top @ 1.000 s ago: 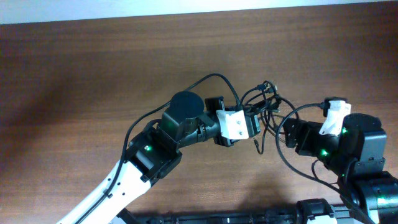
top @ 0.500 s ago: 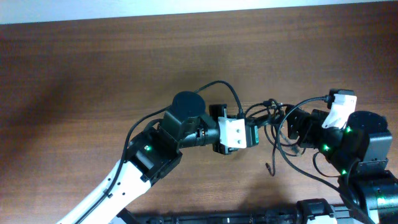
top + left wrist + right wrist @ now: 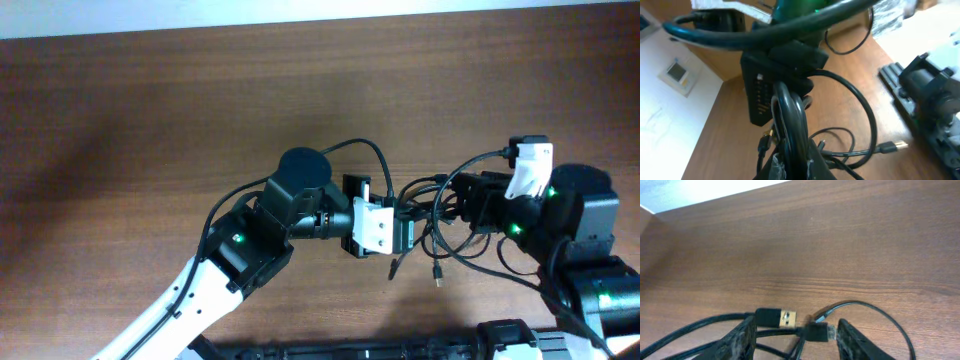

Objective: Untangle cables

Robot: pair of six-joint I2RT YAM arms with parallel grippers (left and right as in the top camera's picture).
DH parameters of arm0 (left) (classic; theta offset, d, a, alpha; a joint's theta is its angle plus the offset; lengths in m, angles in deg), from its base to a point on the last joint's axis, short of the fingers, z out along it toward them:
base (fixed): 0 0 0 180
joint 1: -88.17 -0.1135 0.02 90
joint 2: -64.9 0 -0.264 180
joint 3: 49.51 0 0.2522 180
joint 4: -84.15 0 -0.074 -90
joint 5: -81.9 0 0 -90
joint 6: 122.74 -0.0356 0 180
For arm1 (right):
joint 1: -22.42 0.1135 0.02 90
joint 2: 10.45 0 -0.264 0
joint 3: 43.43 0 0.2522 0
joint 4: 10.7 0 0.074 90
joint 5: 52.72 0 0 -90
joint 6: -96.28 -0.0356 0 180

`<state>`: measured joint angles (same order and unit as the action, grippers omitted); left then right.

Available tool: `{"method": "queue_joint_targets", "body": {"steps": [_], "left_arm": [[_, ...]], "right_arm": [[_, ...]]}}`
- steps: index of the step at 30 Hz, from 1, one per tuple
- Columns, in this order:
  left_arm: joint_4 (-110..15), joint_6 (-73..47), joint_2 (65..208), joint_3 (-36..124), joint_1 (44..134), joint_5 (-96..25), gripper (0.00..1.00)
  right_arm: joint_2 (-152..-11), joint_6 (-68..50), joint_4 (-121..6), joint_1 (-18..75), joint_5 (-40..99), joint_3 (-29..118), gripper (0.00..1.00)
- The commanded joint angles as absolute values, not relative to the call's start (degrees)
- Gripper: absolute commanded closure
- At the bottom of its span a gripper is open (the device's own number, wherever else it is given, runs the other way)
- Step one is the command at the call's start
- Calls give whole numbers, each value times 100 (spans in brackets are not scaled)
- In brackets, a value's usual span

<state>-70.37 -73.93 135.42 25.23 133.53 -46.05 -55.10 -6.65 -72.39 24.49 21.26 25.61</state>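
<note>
The cables (image 3: 441, 243) are a tangle of thin black cords between my two grippers, right of the table's middle. Two plug ends (image 3: 438, 272) trail toward the front edge. My left gripper (image 3: 407, 232) is shut on a bunch of the cords; in the left wrist view the jaws (image 3: 792, 167) pinch several strands (image 3: 790, 112). My right gripper (image 3: 447, 205) faces it from the right. Its fingers (image 3: 796, 326) are spread wide around cords, with a USB plug (image 3: 775, 317) and a small plug (image 3: 816, 331) between them, not pinched.
The brown wooden table (image 3: 150, 120) stretches left and back to a white wall. A black rail (image 3: 350, 350) runs along the front edge. The arms' own thicker black wires (image 3: 350, 148) arch above the wrists.
My left gripper has pulled the cord bunch toward the front of the table. My right gripper has moved slightly back, toward the wall. The plug ends have swung nearer the front.
</note>
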Motion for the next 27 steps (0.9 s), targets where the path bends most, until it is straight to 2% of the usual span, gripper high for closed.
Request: {"method": "queue_joint_targets", "body": {"steps": [1,7,11,16,20,22,27], "left_arm": [[-7080,-7504,13529,2582,13377,-3679,100],[-7089,-7437,13529,2582,13375,-2112,100],[-7091,-7397,13529,2582,13375,-1648,100],[-7277,-6934,13529,2582,13375,-1406,100],[-7454,-6914,13527,2582,13377,-1427,100],[-7441,-6916,13529,2582,13377,-1425,100],[-7364,-6825,13529,2582,13375,-1121,100]], "right_arm": [[-5553,-590,-7287,2427,1799,2627,53],[-5551,-588,-7586,2427,1770,2627,54],[-5551,-590,-7597,2427,1547,2627,55],[-5551,-590,-7623,2427,1327,2627,60],[-5551,-457,-7730,2427,1331,2627,81],[-5551,-442,-7735,2427,1377,2627,95],[-5551,-660,-7752,2427,1827,2627,96]]}}
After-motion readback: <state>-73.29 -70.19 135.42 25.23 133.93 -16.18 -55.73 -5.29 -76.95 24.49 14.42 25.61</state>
